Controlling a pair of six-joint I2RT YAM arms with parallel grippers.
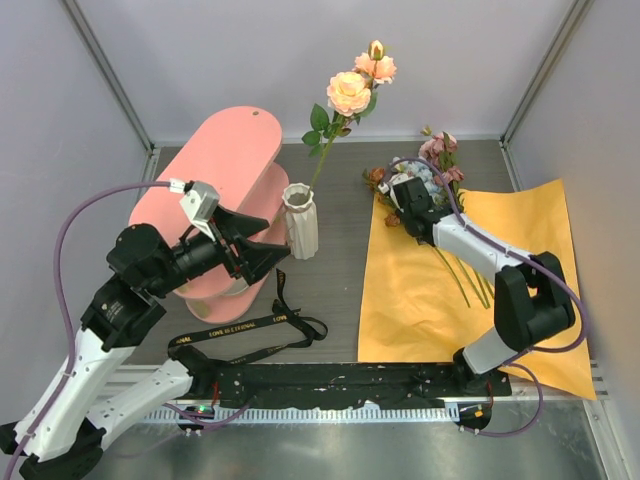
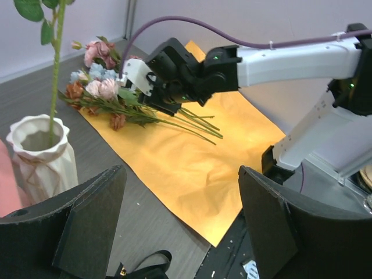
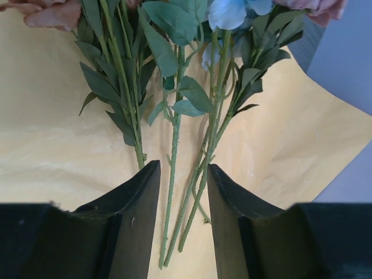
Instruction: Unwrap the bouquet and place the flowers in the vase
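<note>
The bouquet lies undone: its orange paper (image 1: 520,260) is spread flat on the right and the black ribbon (image 1: 250,335) lies loose near the front. One peach rose (image 1: 348,92) stands in the white ribbed vase (image 1: 300,222). The other flowers (image 1: 432,165) lie on the paper's far end. My right gripper (image 1: 408,212) is down over their stems (image 3: 174,174), its jaws narrowed with three stems between them and a gap on each side. My left gripper (image 1: 272,245) hangs open and empty just left of the vase (image 2: 43,157).
A pink oval shelf (image 1: 215,190) stands behind my left arm, close to the vase. The ribbon (image 2: 145,268) lies below my left gripper (image 2: 181,171). The paper (image 2: 174,168) reaches the table's front edge. Grey walls close in the back and both sides.
</note>
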